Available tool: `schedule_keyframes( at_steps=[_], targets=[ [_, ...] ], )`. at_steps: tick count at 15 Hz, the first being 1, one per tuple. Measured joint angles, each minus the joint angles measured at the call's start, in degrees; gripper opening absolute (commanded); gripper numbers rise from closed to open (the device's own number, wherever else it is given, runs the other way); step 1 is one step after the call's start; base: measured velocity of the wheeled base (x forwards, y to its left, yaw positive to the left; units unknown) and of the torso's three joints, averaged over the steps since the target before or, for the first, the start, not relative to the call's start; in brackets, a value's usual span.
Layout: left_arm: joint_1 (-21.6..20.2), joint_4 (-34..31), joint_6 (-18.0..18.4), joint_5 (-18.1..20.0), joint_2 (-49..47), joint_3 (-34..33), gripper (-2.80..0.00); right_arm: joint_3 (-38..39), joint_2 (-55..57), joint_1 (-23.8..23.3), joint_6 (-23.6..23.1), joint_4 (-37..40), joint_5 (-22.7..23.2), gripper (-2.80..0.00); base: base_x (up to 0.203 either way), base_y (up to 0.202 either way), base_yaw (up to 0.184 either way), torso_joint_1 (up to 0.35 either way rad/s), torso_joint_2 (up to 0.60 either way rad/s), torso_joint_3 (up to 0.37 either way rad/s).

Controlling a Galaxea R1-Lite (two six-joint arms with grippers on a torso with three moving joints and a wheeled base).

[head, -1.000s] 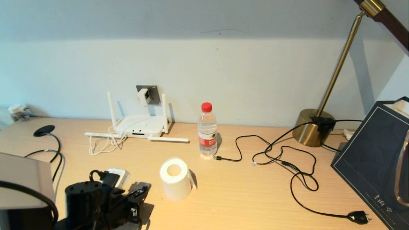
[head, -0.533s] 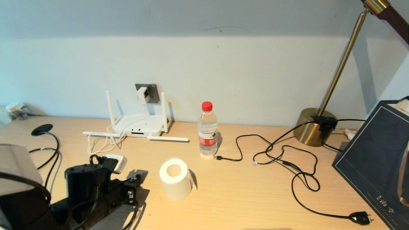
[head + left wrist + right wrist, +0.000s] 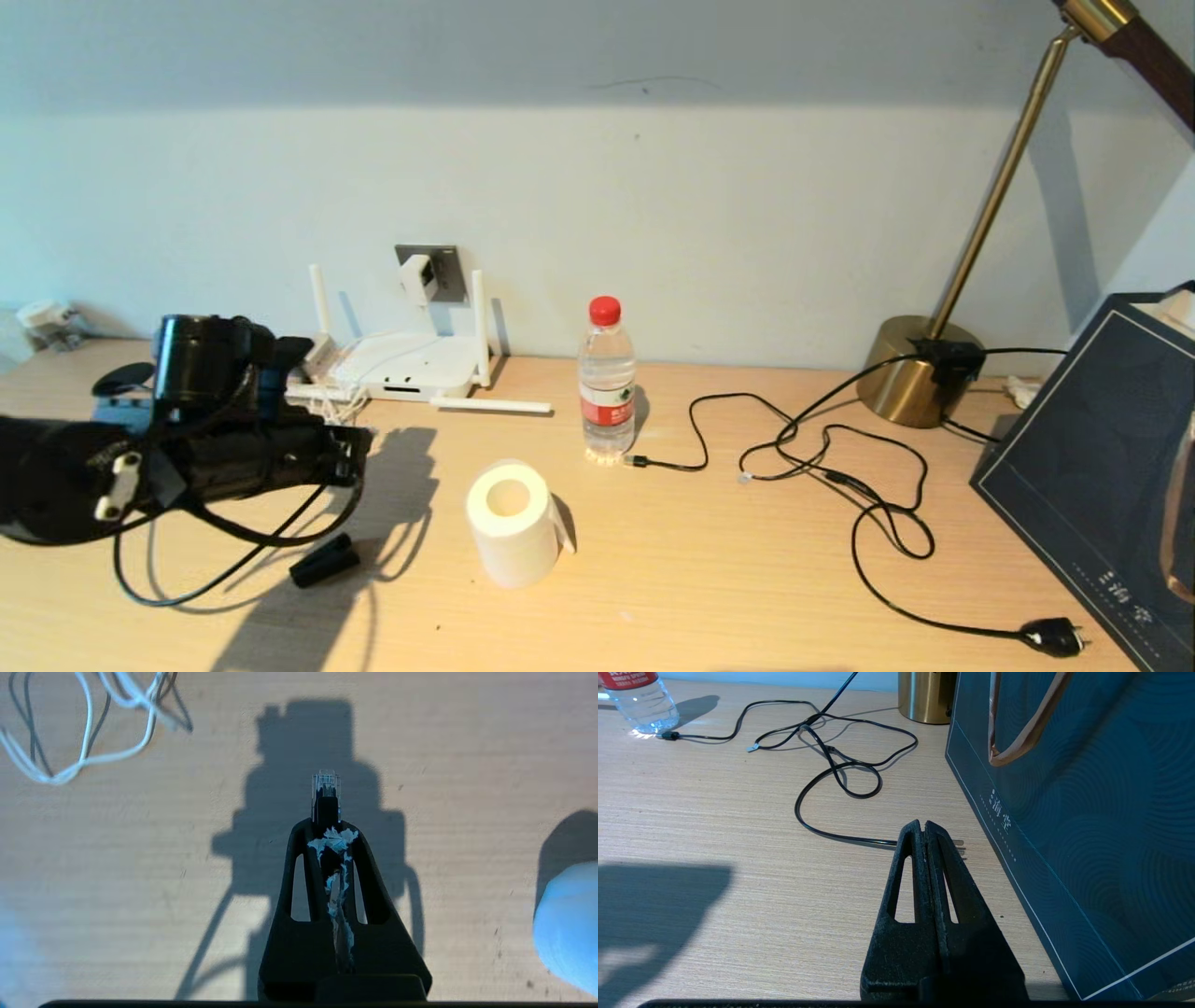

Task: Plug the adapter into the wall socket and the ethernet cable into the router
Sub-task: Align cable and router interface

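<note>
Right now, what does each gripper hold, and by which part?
The left gripper holds the ethernet cable just behind its clear plug. The right gripper holds nothing.

One router (image 3: 403, 366), four stick antennas: two upright, two lying flat on table (image 3: 709, 579). One wall socket (image 3: 446, 271), one adapter (image 3: 416, 277) plugged in it. One ethernet cable (image 3: 325, 794), clear plug end showing in left wrist view. One water bottle (image 3: 607, 383), red cap. One paper roll (image 3: 512, 523). One brass lamp (image 3: 920, 369). One dark paper bag (image 3: 1102, 467). One thin black cord (image 3: 840, 476) with two-pin plug. Two tools: left tool (image 3: 327, 828), right tool (image 3: 923, 828).
</note>
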State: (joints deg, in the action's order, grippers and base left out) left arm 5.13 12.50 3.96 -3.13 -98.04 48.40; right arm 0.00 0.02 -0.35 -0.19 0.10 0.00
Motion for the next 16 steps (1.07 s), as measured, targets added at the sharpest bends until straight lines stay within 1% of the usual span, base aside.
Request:
schedule_keyframes(
  at_steps=[1,2,4,7,11,16],
  targets=[
    [-1.1,-3.9,-0.1,0.1,-0.2,2.1,-2.8,0.0,0.0,0.0,0.0,0.0,0.0,-2.8,0.0,0.0,0.0,0.0,0.0,0.0],
    [-1.8,-5.6,-0.2,0.2,-0.6,3.3,-2.8,0.0,0.0,0.0,0.0,0.0,0.0,-2.8,0.0,0.0,0.0,0.0,0.0,0.0],
    [-2.6,-5.6,-0.2,0.3,-1.8,4.5,-2.8,0.0,0.0,0.0,0.0,0.0,0.0,-2.8,0.0,0.0,0.0,0.0,0.0,0.0],
    [-3.1,-5.2,-2.4,0.3,-4.3,6.7,-2.8,0.0,0.0,0.0,0.0,0.0,0.0,-2.8,0.0,0.0,0.0,0.0,0.0,0.0],
    [-3.1,-4.9,-4.0,1.5,-8.6,10.6,-2.8,0.0,0.0,0.0,0.0,0.0,0.0,-2.8,0.0,0.0,0.0,0.0,0.0,0.0],
    [-4.3,-4.1,-4.4,1.8,-13.6,15.0,-2.8,0.0,0.0,0.0,0.0,0.0,0.0,-2.8,0.0,0.0,0.0,0.0,0.0,0.0]
  ],
)
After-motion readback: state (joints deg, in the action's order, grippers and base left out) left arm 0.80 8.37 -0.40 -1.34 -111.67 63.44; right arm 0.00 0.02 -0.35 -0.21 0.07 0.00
